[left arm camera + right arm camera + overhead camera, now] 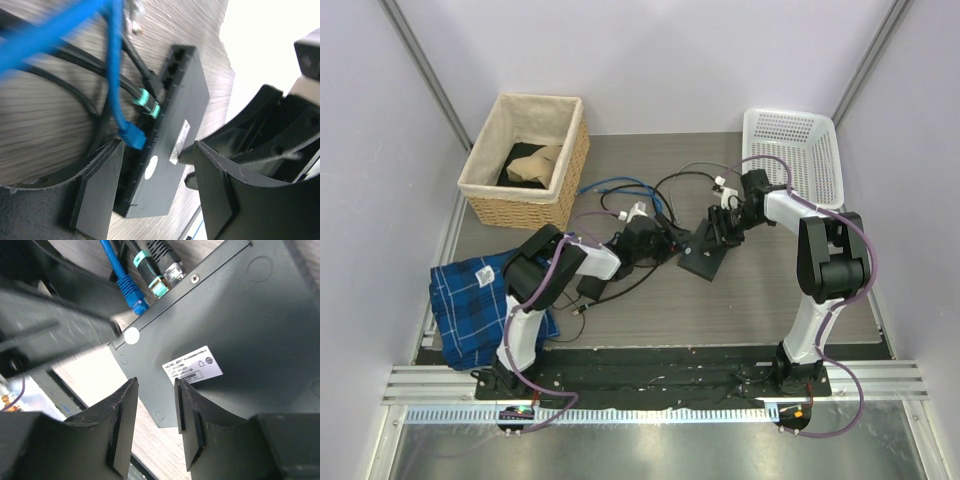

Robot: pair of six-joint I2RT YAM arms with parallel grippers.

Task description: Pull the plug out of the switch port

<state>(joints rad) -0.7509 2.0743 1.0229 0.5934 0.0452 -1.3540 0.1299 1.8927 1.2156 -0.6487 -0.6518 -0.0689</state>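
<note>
On the grey wood-grain worktop (720, 310), a woven wicker basket with a pale cloth liner (520, 210) stands at the far left. A white perforated plastic basket (820, 170) stands at the far right. A blue plaid cloth (470, 300) lies at the near left, partly under the left arm.

The flat black rectangular switch box (705, 255) sits near the middle of the worktop, between the two arms, and looks tilted in the top view. A loose tangle of black cables (680, 180) and a blue cable (620, 185) spreads over the worktop on its far side.

The left claw (159, 145) is spread wide and holds nothing. Its two fingers stand on either side of the box's near end, just beside the socket row.

The right claw (155, 382) hangs over a corner of the box's labelled face. Its fingers are drawn close with a slim gap between them, and I cannot tell whether they grip the box.

A blue plug (132, 135) sits in one socket. One teal-collared plug and one black plug on black leads sit in the sockets just beyond it.

A small white rectangular label (192, 367) and a round white sticker (131, 335) are on the box.
</note>
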